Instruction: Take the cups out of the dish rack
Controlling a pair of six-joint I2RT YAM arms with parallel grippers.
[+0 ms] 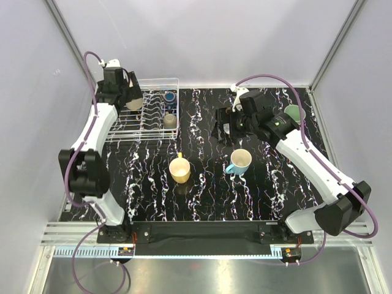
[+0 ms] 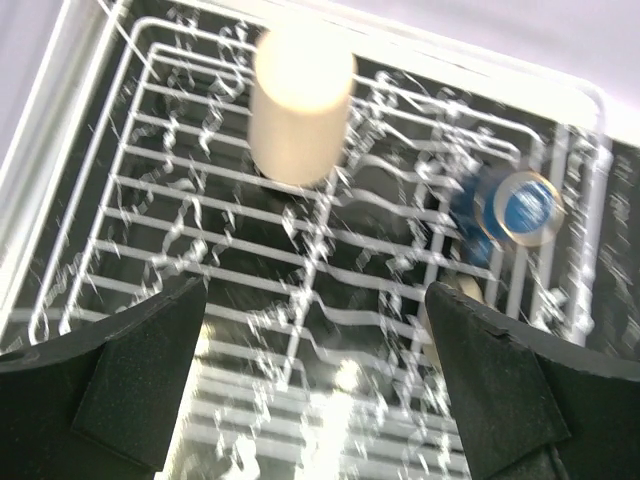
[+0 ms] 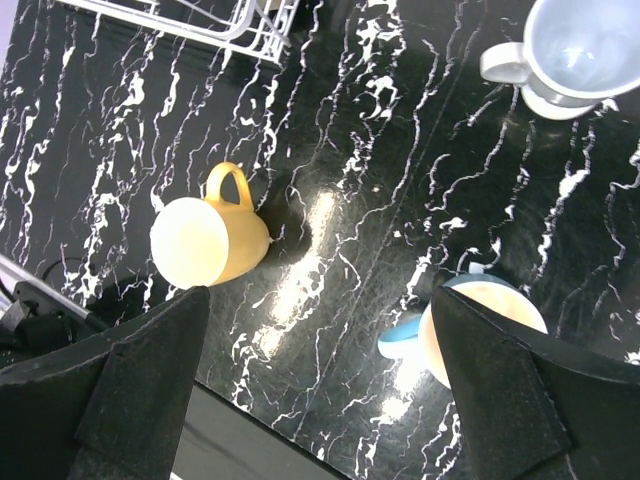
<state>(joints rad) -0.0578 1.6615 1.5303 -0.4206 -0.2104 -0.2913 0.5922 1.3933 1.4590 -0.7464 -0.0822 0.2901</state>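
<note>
Hovering over the white wire dish rack [image 1: 144, 125] at the far left of the black marbled counter [image 1: 208, 196], my left end effector [image 2: 315, 320] is spread fully wide and holds nothing. Just beyond its fingers a tan handleless tumbler [image 2: 300, 105] sits on the rack's wires. A navy mug [image 2: 520, 205] sits to its right, and a grey-brown cup [image 1: 169, 120] is by the rack's right side. I judge the wide spread suits closing around the tumbler's body, since it has no handle to pinch.

My right end effector [image 3: 320, 310] is equally wide and empty, poised above the counter between a yellow handled mug [image 3: 210, 240] and a cyan mug with a cream inside [image 3: 485, 320]. A pale blue mug [image 3: 585, 50] stands farther off, and a green tumbler [image 1: 294, 112] sits far right. These rest on the counter, well apart from the rack and from one another, so I count them unloaded, with room for the three cups left in the rack.
</note>
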